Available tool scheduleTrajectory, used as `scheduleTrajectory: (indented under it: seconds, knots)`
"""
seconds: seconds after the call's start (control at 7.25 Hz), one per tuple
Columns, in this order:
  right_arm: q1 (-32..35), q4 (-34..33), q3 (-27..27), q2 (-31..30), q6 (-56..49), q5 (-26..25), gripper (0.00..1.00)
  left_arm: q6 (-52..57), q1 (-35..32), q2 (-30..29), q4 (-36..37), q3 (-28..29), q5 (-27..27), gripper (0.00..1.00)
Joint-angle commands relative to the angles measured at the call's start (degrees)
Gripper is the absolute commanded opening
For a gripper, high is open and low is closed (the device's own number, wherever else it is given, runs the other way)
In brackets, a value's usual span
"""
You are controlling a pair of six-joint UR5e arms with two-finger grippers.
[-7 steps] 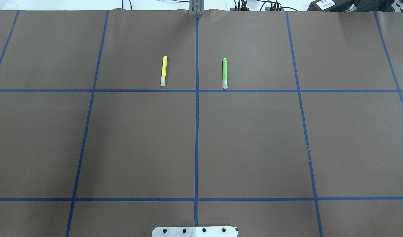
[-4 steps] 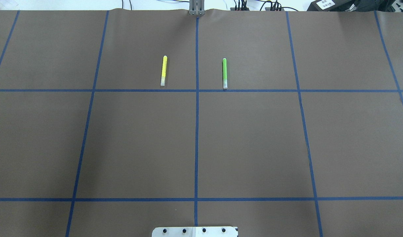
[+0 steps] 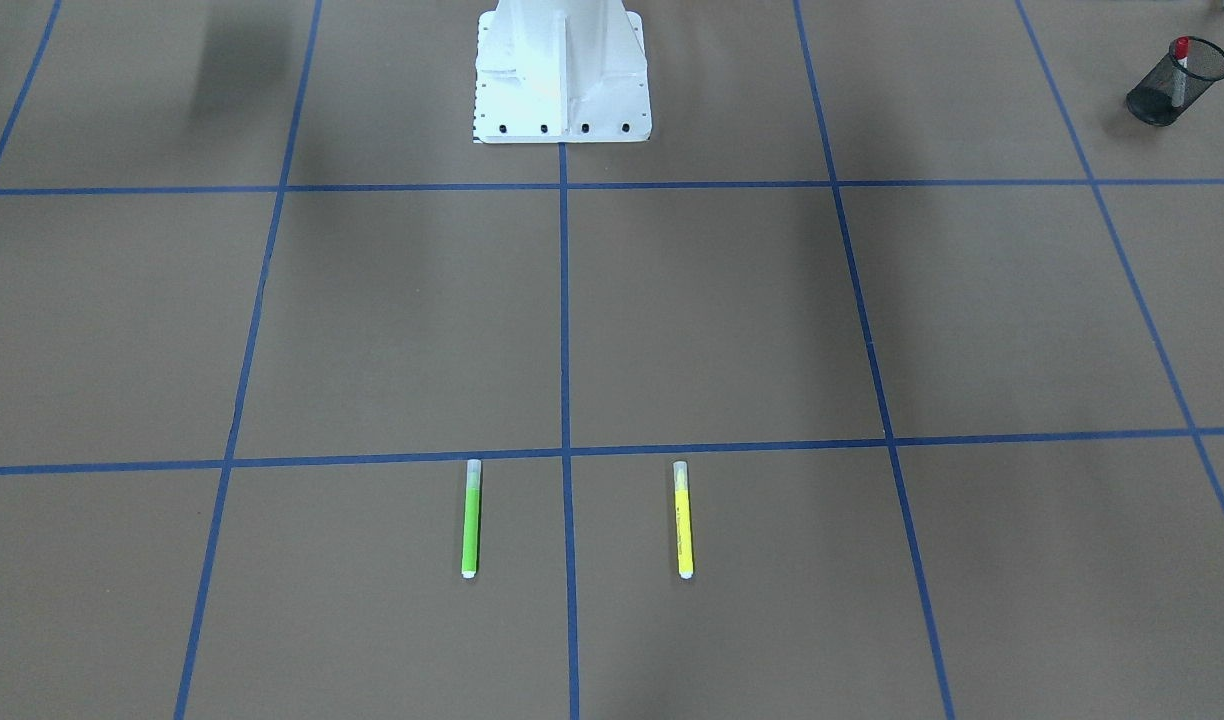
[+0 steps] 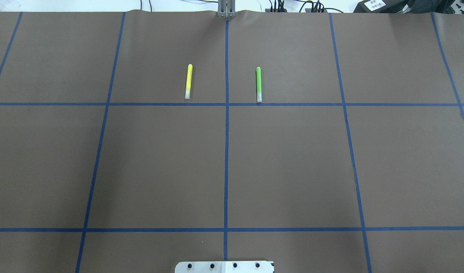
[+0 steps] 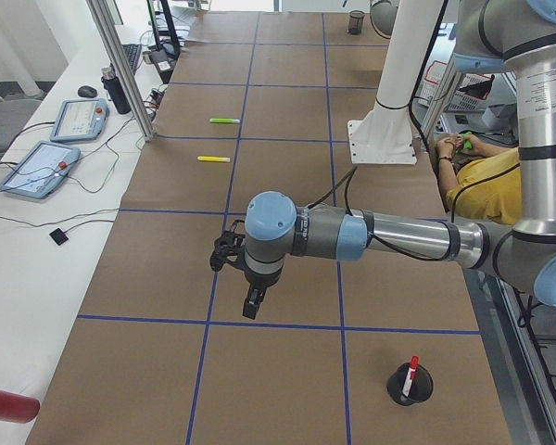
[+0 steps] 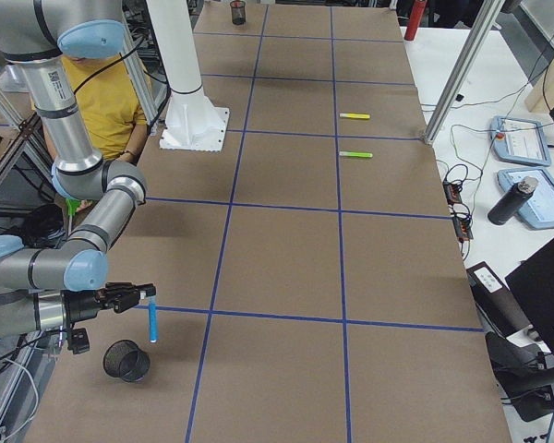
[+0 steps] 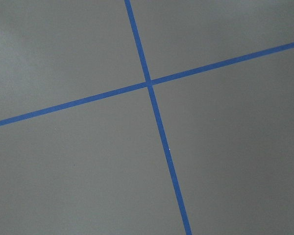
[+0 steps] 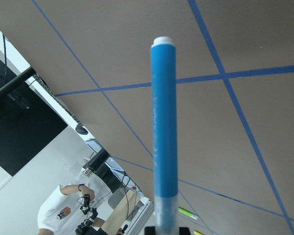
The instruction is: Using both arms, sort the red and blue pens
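Exterior right: blue pen [image 6: 152, 319] hangs vertical, butt down, from right jaws.

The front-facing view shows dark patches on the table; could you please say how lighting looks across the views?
Exterior front-facing: soft-edged shadows lie on the table around the white base; the green marker and yellow marker look sharp. Overhead exterior: the strip beyond the table's far edge is blown out white. Right wrist-mounted: the blue pen fills the middle, close to the lens.
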Motion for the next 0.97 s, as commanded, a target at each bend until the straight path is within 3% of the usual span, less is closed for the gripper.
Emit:
scheduleTrajectory:
  seconds: [0.0, 0.41, 0.83]
  knots:
    - [2.66, 0.3, -0.05, 0.0, -0.06, -3.81, 0.0, 0.0, 0.12, 0.03, -0.51, -0.01, 0.0, 1.0]
    - [5.21, 2.39, -0.32, 5.17, -0.32, -17.23, 0.0, -0.09, 0.12, 0.03, -1.65, -0.01, 0.0, 1.0]
    - [8.12, 10.03, -0.49, 5.27, -1.37, -29.72, 0.0, -0.09, 0.12, 0.03, -2.61, -0.01, 0.0, 1.0]
